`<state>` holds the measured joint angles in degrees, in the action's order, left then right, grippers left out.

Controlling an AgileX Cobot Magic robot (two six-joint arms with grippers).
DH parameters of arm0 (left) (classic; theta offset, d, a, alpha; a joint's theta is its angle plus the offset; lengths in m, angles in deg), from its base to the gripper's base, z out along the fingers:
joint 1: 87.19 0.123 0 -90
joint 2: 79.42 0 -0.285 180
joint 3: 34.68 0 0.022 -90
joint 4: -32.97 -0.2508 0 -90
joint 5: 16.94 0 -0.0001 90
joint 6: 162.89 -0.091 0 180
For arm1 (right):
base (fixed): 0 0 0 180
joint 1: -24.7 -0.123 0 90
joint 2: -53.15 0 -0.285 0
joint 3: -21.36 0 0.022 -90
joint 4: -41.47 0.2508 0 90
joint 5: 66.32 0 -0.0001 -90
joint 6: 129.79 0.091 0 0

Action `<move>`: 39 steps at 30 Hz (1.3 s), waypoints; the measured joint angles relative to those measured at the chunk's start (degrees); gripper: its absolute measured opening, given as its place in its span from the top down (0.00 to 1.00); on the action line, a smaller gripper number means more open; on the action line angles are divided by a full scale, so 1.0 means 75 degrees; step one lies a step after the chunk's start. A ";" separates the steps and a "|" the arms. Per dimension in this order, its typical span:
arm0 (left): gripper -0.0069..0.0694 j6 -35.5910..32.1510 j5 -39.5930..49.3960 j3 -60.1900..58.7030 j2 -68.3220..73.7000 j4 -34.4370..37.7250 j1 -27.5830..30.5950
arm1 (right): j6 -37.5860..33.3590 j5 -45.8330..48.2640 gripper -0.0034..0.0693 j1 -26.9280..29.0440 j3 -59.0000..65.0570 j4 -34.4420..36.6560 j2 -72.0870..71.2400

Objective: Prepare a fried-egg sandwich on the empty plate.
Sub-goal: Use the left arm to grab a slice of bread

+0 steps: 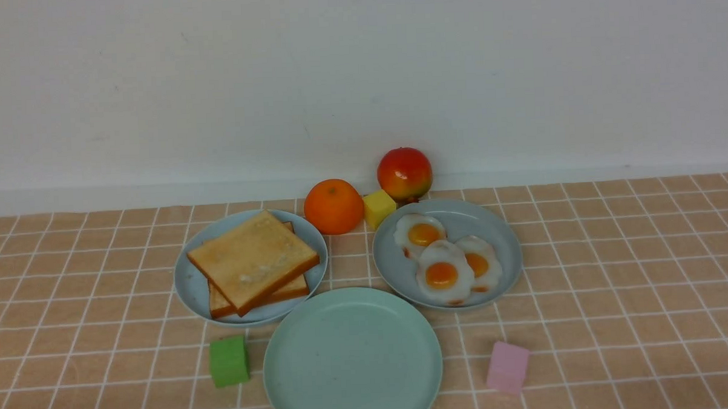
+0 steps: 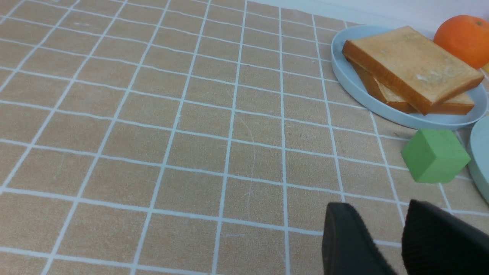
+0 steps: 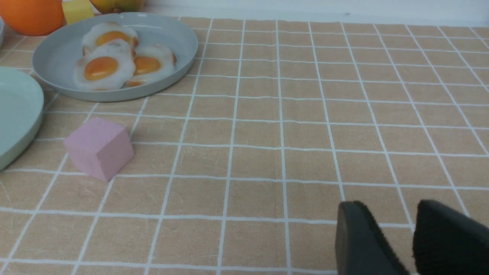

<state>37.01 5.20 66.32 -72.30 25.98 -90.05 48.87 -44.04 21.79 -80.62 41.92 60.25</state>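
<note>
The peach checkered tablecloth (image 1: pixel 615 292) looks like woven cloth, matt and slightly grainy. The round pale mint-green plate (image 1: pixel 352 356), the light sky-blue plate (image 1: pixel 191 289) and the grey-blue plate (image 1: pixel 492 236) seem to be smooth plastic with a soft sheen. The square golden-brown toast slices (image 1: pixel 252 257) have a dull, porous surface, while the white fried eggs with orange yolks (image 1: pixel 442 271) are glossy. The green cube (image 1: pixel 229 360) and the pink cube (image 1: pixel 508 366) look matt.

The bench (image 1: pixel 614 268), covered in tan checks with white lines, carries a mint-green plate (image 1: pixel 351 356) nearest, a sky-blue plate (image 1: pixel 188 286) behind-left and a grey-blue plate (image 1: pixel 492 236) behind-right. An orange (image 1: pixel 334 206), yellow cube (image 1: pixel 379 208) and red-yellow fruit (image 1: pixel 404 173) sit farthest back. A green cube (image 1: pixel 229 360) and a pink cube (image 1: pixel 508 366) flank the mint-green plate.
</note>
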 joint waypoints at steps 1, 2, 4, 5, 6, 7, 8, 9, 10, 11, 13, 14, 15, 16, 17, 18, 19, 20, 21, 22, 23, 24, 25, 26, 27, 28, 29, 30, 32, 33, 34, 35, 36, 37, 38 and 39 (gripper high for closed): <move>0.60 0.0000 0.0000 0.0000 0.0000 -0.0074 0.0000 | 0.0000 0.0000 0.62 0.0000 0.0000 0.0000 0.0000; 0.60 0.0000 0.0000 0.0000 0.0000 -0.0214 0.0000 | 0.0000 0.0000 0.62 0.0000 0.0000 0.0000 0.0000; 0.60 0.0000 0.0000 0.0000 0.0000 -0.0396 0.0000 | 0.0000 0.0000 0.62 0.0000 0.0000 0.0000 0.0000; 0.60 0.0000 0.0000 0.0000 0.0000 -0.0628 0.0000 | 0.0000 0.0000 0.62 0.0000 0.0000 0.0000 0.0000; 0.60 0.0000 0.0000 0.0000 0.0000 -0.0746 0.0000 | 0.0000 0.0000 0.62 0.0000 0.0000 0.0000 0.0000; 0.60 0.0000 0.0000 0.0000 0.0000 -0.0812 0.0000 | 0.0000 0.0000 0.62 0.0000 0.0000 0.0000 0.0000; 0.60 0.0000 0.0000 0.0000 0.0000 -0.0865 0.0000 | 0.0000 0.0000 0.62 0.0000 0.0000 0.0000 0.0000; 0.60 0.0000 0.0000 0.0000 0.0000 -0.0882 0.0000 | 0.0000 0.0000 0.62 0.0000 0.0000 0.0000 0.0000; 0.60 0.0000 0.0000 0.0000 0.0000 -0.0907 0.0000 | 0.0000 0.0000 0.62 0.0000 0.0000 0.0000 0.0000; 0.60 0.0000 0.0007 0.0000 0.0000 -0.0907 0.0000 | 0.0000 0.0000 0.62 0.0000 0.0000 0.0000 0.0000; 0.60 0.0000 0.0007 0.0000 0.0000 -0.0925 0.0000 | 0.0000 0.0000 0.62 0.0000 0.0000 0.0000 0.0000; 0.60 0.0000 0.0007 0.0000 0.0000 -0.0925 0.0000 | 0.0000 0.0000 0.62 0.0000 0.0000 0.0000 0.0000; 0.60 0.0000 0.0007 0.0000 0.0000 -0.0925 0.0000 | 0.0000 0.0000 0.62 0.0000 0.0000 0.0000 0.0000; 0.60 0.0000 0.0007 0.0000 0.0000 -0.0925 0.0000 | 0.0000 0.0000 0.62 0.0000 0.0000 0.0000 0.0000; 0.60 0.0000 0.0007 0.0000 0.0000 -0.0933 0.0000 | 0.0000 -0.0003 0.62 0.0000 0.0000 0.0000 0.0000; 0.60 0.0000 0.0007 0.0000 0.0000 -0.0962 0.0000 | 0.0000 -0.0003 0.62 0.0000 0.0000 0.0000 0.0000; 0.60 0.0000 0.0007 0.0000 0.0000 -0.0986 0.0000 | 0.0000 -0.0010 0.62 0.0000 0.0000 0.0000 0.0000; 0.60 0.0000 0.0007 0.0000 0.0000 -0.0985 0.0000 | 0.0000 -0.0009 0.62 0.0000 0.0000 0.0000 0.0000; 0.60 0.0000 0.0007 0.0000 0.0000 -0.0995 0.0000 | 0.0000 -0.0012 0.62 0.0000 0.0000 0.0000 0.0000; 0.60 0.0000 0.0007 0.0000 0.0000 -0.1003 0.0000 | 0.0000 -0.0012 0.62 0.0000 0.0000 0.0000 0.0000; 0.60 0.0000 -0.0045 0.0000 0.0000 -0.1011 0.0000 | 0.0000 -0.0041 0.62 0.0000 0.0000 0.0000 0.0000; 0.60 0.0000 -0.0119 0.0000 0.0000 -0.1011 0.0000 | 0.0000 -0.0084 0.62 0.0000 0.0000 0.0000 0.0000; 0.60 0.0000 -0.0256 0.0000 0.0000 -0.1011 0.0000 | 0.0000 -0.0168 0.62 0.0000 0.0021 0.0000 0.0000; 0.60 0.0000 -0.0479 0.0000 0.0000 -0.1011 0.0000 | 0.0000 -0.0324 0.62 0.0000 0.0047 0.0036 0.0000; 0.60 0.0000 -0.0711 0.0000 0.0000 -0.1013 0.0000 | 0.0000 -0.0508 0.62 0.0000 0.0077 0.0113 0.0000; 0.60 0.0000 -0.0982 0.0000 0.0000 -0.1013 0.0000 | 0.0000 -0.0666 0.62 0.0000 0.0087 0.0224 0.0000; 0.60 0.0000 -0.1275 0.0000 0.0000 -0.1019 0.0000 | 0.0000 -0.0935 0.62 0.0000 0.0086 0.0395 0.0000; 0.60 0.0000 -0.1456 0.0000 0.0000 -0.1043 0.0000 | 0.0000 -0.1190 0.62 0.0000 0.0086 0.0520 0.0000; 0.60 0.0000 -0.2078 0.0000 0.0000 -0.1042 0.0000 | 0.0000 -0.1940 0.62 0.0000 0.0086 0.1046 0.0000; 0.60 0.0000 -0.2130 0.0000 0.0000 -0.1042 0.0000 | 0.0000 -0.2005 0.62 0.0000 0.0086 0.1143 0.0000; 0.60 0.0000 -0.2449 0.0000 0.0000 -0.1061 0.0000 | 0.0000 -0.2581 0.62 0.0000 0.0086 0.1474 0.0000; 0.60 0.0000 -0.2575 0.0000 0.0000 -0.1067 0.0000 | 0.0000 -0.2811 0.62 0.0000 0.0086 0.1596 0.0000; 0.60 0.0000 -0.2630 0.0000 0.0000 -0.1067 0.0000 | 0.0000 -0.3075 0.62 0.0000 0.0086 0.1698 0.0000; 0.60 0.0000 -0.2655 0.0000 0.0000 -0.1067 0.0000 | 0.0000 -0.3277 0.62 0.0000 0.0086 0.1783 0.0000; 0.60 0.0000 -0.2663 0.0000 0.0000 -0.1067 0.0000 | 0.0000 -0.3458 0.62 0.0000 0.0086 0.1829 0.0000; 0.60 0.0000 -0.2663 0.0000 0.0000 -0.1067 0.0000 | 0.0000 -0.3691 0.62 0.0000 0.0086 0.1865 0.0000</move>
<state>37.01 -14.77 66.32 -72.30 17.97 -90.05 48.87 -71.72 21.79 -79.97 55.91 60.25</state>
